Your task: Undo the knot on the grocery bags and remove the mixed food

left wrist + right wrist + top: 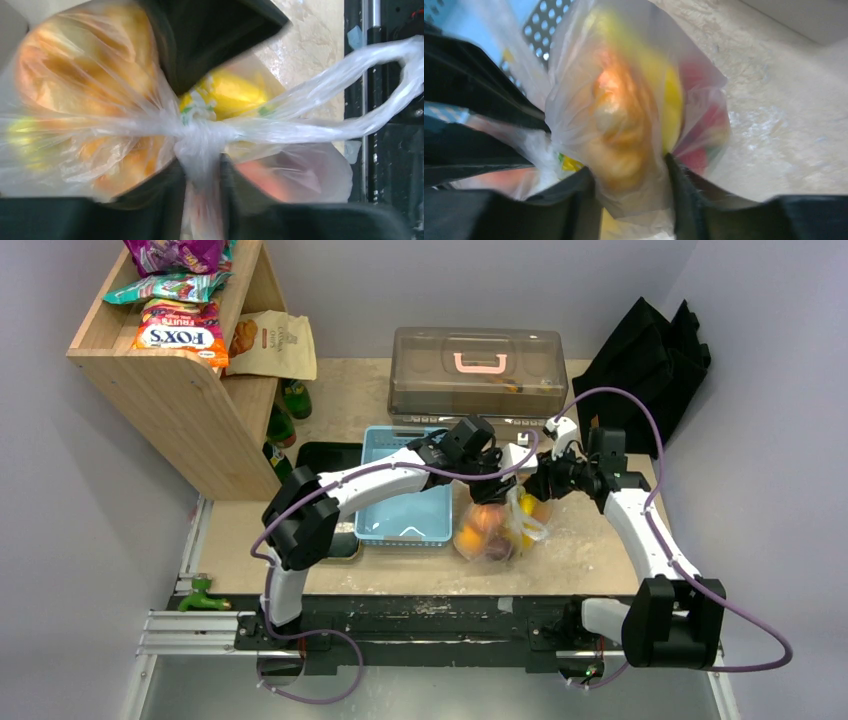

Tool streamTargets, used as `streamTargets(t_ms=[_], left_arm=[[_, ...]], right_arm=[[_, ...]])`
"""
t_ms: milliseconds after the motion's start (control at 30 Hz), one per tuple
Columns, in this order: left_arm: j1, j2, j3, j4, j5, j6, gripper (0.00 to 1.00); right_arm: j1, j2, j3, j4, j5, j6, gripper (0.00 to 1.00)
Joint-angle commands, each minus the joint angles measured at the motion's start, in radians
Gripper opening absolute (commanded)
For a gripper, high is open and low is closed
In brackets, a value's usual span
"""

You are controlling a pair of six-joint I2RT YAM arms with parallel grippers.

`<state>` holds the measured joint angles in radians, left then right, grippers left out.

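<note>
Both parted, left claw [199, 172] astride knot [201, 136], right claw [629, 170] astride grocery bags [624, 95], blue basket [410, 512] beside.

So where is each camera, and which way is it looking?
Top camera: up high behind the robot, looking down at the table; the left arm and right arm show.
Left wrist: on the left arm, looking close at the knot; left pincer fingers at the bottom.
Right wrist: on the right arm, looking at the clear plastic bag's side; right pincer fingers at the bottom.
Shared: all three see that bag.
</note>
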<state>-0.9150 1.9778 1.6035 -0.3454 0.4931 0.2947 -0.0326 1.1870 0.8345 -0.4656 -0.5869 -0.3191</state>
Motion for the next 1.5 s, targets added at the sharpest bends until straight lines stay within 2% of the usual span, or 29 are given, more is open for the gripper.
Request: streamTargets(t_ms=[0,33,133,333,633,800,900,933,1000,1033,1167,1267,1467], left_arm=[[-0.008,-0.001,0.031,0.000,-0.041,0.008,0.08],[-0.010,-0.028,0.005,0.014,-0.030,0.020,0.00],[-0.022,-0.123,-0.110,0.085,0.040,0.116,0.00],[-0.032,-0.253,-0.256,0.021,0.211,0.368,0.00],[-0.032,-0.361,-0.409,0.005,0.245,0.631,0.00],[-0.022,-0.401,-0.472,0.162,0.226,0.624,0.00],[-0.017,-0.387,-0.469,0.261,0.213,0.580,0.00],[-0.018,-0.375,-0.456,0.267,0.211,0.580,0.00],[-0.018,-0.345,-0.414,0.268,0.210,0.559,0.00],[-0.016,-0.332,-0.392,0.269,0.208,0.546,0.00],[-0.017,-0.292,-0.332,0.286,0.216,0.500,0.00],[-0.018,-0.276,-0.300,0.284,0.221,0.479,0.00],[-0.018,-0.261,-0.264,0.266,0.222,0.457,0.00]], right_arm=[[0.003,-0.008,-0.032,0.119,0.041,0.080,0.04],[0.002,-0.013,-0.035,0.139,0.067,0.107,0.00],[0.001,0.011,-0.010,0.133,0.160,0.148,0.00],[-0.024,0.009,-0.039,0.210,0.406,0.204,0.00],[-0.070,0.092,-0.011,0.207,0.515,0.169,0.00],[-0.112,0.052,-0.014,0.135,0.428,0.070,0.00],[-0.114,-0.027,-0.008,0.035,0.218,-0.038,0.00],[-0.114,-0.053,0.009,-0.017,0.128,-0.063,0.02],[-0.113,-0.095,0.097,-0.161,0.014,-0.090,0.31],[-0.113,-0.113,0.137,-0.208,-0.034,-0.090,0.42],[-0.102,-0.170,0.214,-0.317,-0.098,-0.067,0.66],[-0.054,-0.197,0.196,-0.355,-0.094,-0.063,0.68],[0.104,-0.257,0.076,-0.221,0.050,0.010,0.66]])
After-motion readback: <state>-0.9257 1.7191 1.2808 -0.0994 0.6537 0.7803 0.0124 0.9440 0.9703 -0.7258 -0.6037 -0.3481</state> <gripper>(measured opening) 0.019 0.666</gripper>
